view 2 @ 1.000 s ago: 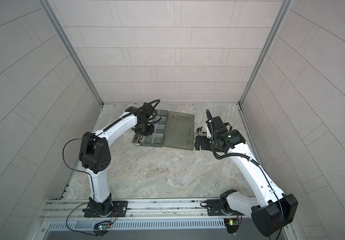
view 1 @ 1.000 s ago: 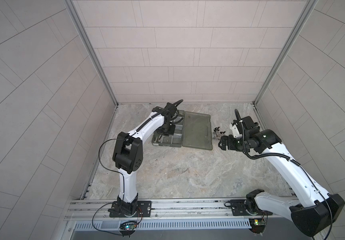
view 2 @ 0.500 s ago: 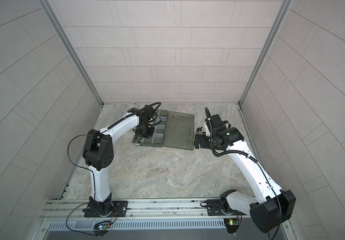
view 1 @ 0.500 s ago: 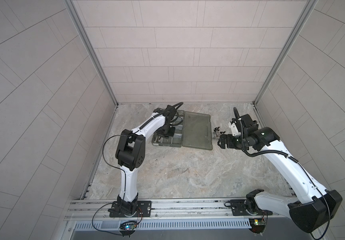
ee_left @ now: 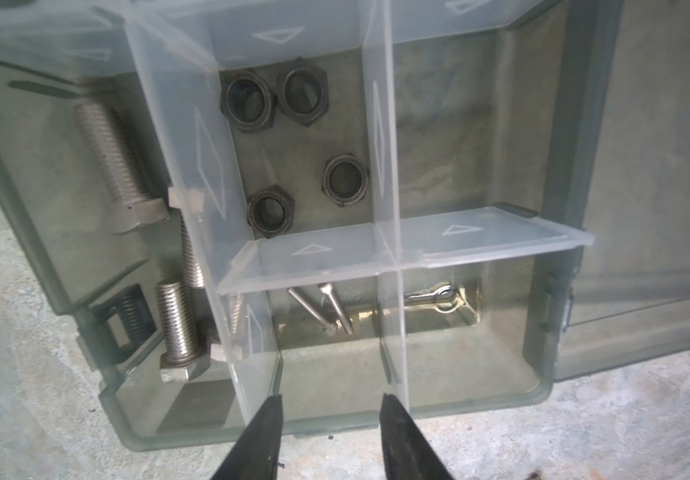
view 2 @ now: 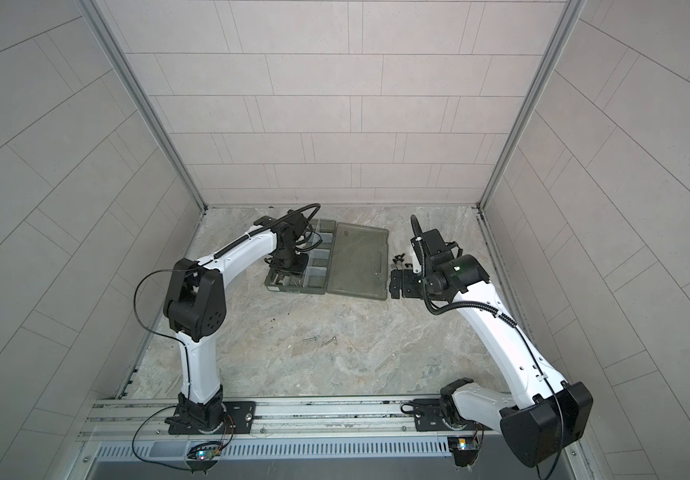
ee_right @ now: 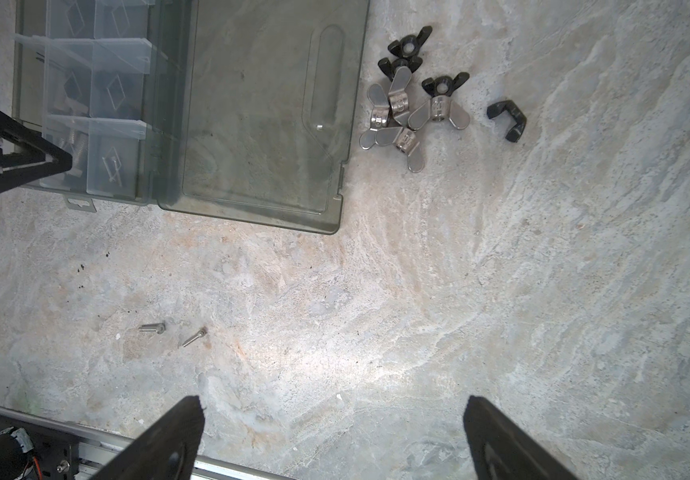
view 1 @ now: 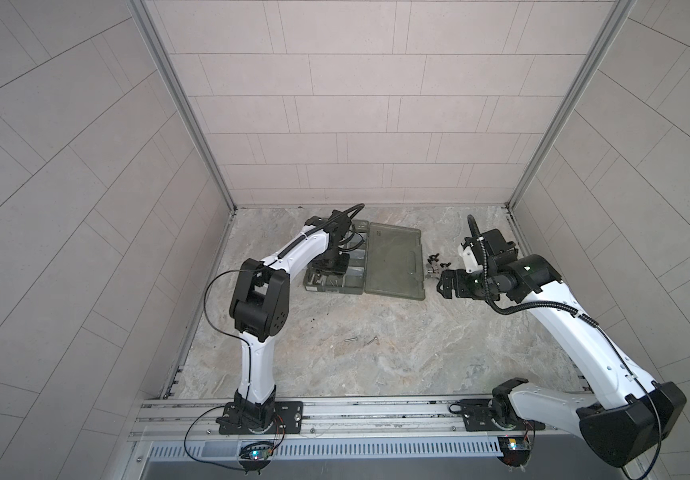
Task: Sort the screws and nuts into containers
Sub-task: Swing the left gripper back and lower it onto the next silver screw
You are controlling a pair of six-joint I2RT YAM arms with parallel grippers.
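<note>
1. Here the left gripper point(ee_left: 331, 398) hangs over one end of the organiser case point(ee_left: 543, 392). Its two dark fingers point(ee_left: 260, 436) are partly spread, with nothing between them.
2. Four black hex nuts point(ee_left: 270, 212) lie flat in one compartment point(ee_left: 381, 137). Two of them touch each other and two lie singly.
3. Thick silver bolts point(ee_left: 110, 153) lie lengthwise in the long neighbouring compartment along the case's outer wall. At least three show, partly hidden by a pale divider.
4. Two thin screws point(ee_left: 326, 309) lie touching in the cell next to the nuts, in line with the left gripper's fingertips. A small silver piece in the adjoining cell looks like a pin with a ring loop.
5. The lid point(view 1: 393, 262) lies open and flat on the table point(view 1: 376, 374), joined to the divided half.
6. In a top view, two loose screws point(view 1: 351, 340) lie near each other on the table. They are well apart from the case, towards the robot's bases.
7. Silver and black wing nuts point(ee_right: 397, 120) are clustered just beside the lid's outer edge, and one black piece point(ee_right: 507, 120) lies slightly apart.
8. The right gripper point(ee_right: 333, 401) has its fingers spread wide and holds nothing. It is above the table just beside the lid, near the wing nuts.
</note>
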